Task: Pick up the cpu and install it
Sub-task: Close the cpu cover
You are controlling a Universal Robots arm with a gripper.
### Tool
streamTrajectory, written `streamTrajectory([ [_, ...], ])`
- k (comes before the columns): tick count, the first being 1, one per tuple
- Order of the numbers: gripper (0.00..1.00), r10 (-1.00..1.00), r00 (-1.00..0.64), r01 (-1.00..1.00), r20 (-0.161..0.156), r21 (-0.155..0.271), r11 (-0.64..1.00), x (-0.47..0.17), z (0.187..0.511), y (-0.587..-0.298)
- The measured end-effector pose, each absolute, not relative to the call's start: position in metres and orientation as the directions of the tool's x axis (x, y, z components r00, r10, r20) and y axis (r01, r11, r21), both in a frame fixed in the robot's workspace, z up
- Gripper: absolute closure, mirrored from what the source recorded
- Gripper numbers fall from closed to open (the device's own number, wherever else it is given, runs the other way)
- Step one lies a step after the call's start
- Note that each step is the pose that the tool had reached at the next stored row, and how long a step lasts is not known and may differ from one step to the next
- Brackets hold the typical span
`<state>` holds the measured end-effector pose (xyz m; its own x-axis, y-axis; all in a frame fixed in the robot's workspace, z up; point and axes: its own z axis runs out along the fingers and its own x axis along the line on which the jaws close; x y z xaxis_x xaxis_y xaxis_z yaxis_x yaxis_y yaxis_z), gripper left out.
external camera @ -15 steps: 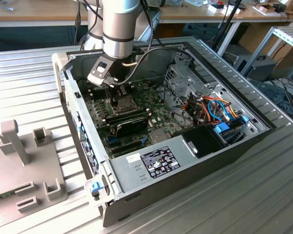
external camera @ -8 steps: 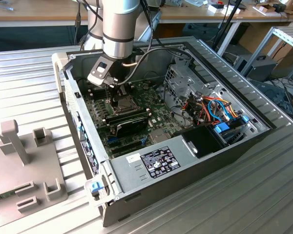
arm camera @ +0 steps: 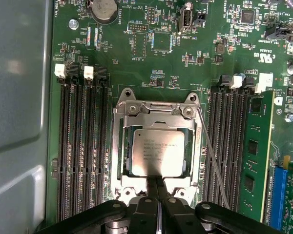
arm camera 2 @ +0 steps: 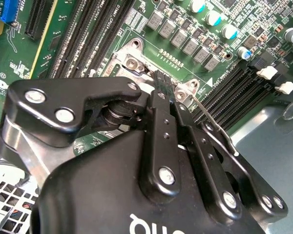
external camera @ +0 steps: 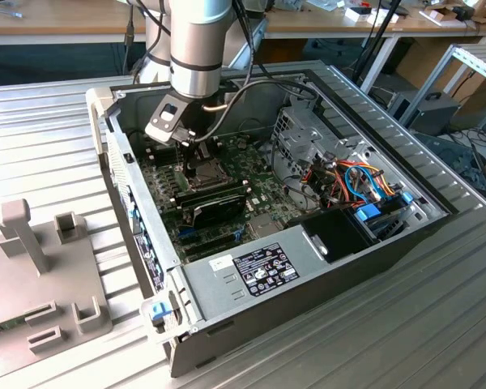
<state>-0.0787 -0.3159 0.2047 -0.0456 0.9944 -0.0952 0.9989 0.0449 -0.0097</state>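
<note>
Exterior view: the black tool [external camera: 196,144] hangs inside the open grey computer case [external camera: 324,279]. Second wrist view: its fingers [arm camera 2: 161,105] are pressed together. First wrist view: the flat silvery square cpu [arm camera: 158,152] lies in the metal-framed socket [arm camera: 156,111], by the tool

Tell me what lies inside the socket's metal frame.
The cpu, silvery top up. The hand, fingers together, overlaps one edge; whatever lies under the cpu is hidden.
</note>
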Motion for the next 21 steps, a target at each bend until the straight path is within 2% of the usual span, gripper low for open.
streamTrajectory([
  [11, 0.89, 0.994, -0.046, 0.999, -0.095, -0.009, 0.045, -0.079, 0.205, -0.316],
  [16, 0.89, 0.994, -0.046, 0.999, -0.098, -0.01, 0.045, -0.079, 0.219, -0.316],
  [21, 0.89, 0.994, -0.045, 0.999, -0.099, -0.009, 0.045, -0.08, 0.219, -0.316],
])
